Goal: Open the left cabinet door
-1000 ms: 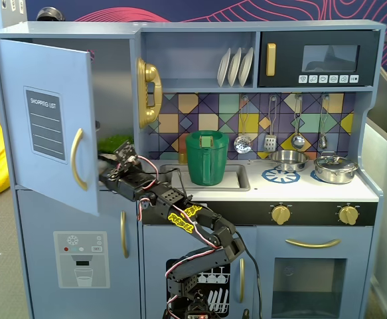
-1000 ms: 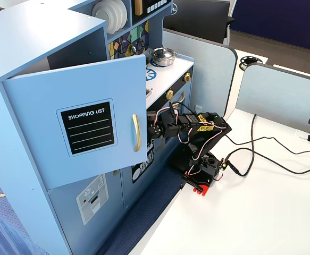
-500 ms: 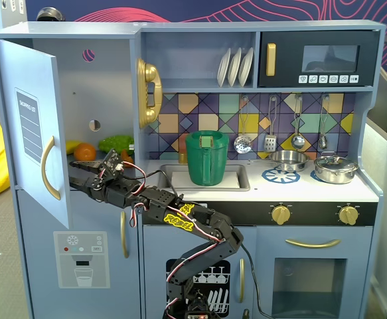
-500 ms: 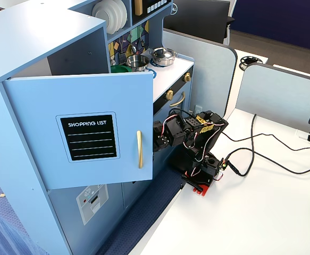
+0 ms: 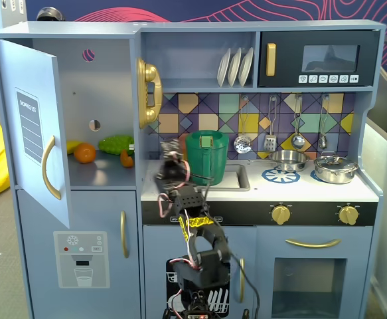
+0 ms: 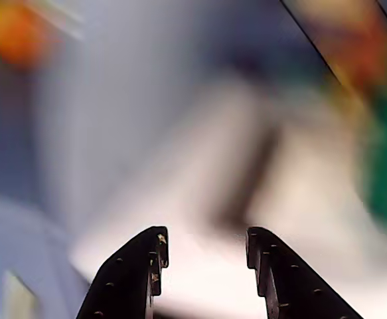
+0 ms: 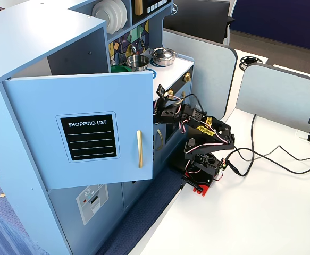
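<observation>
The left cabinet door (image 5: 30,133), pale blue with a "SHOPPING LIST" panel and a curved gold handle (image 5: 47,169), stands swung wide open in both fixed views; its front faces the camera in a fixed view (image 7: 85,138). My gripper (image 5: 168,158) is raised in front of the white counter, right of the open compartment and apart from the door. It also shows just behind the door's free edge in a fixed view (image 7: 160,91). In the blurred wrist view the gripper (image 6: 206,242) is open with nothing between the jaws.
The open compartment holds an orange (image 5: 84,153) and a green toy (image 5: 115,144). A green pot (image 5: 206,156) stands by the sink, a gold phone (image 5: 148,93) hangs above. The dispenser door (image 5: 80,259) below is shut. Cables (image 7: 271,159) trail over the white table.
</observation>
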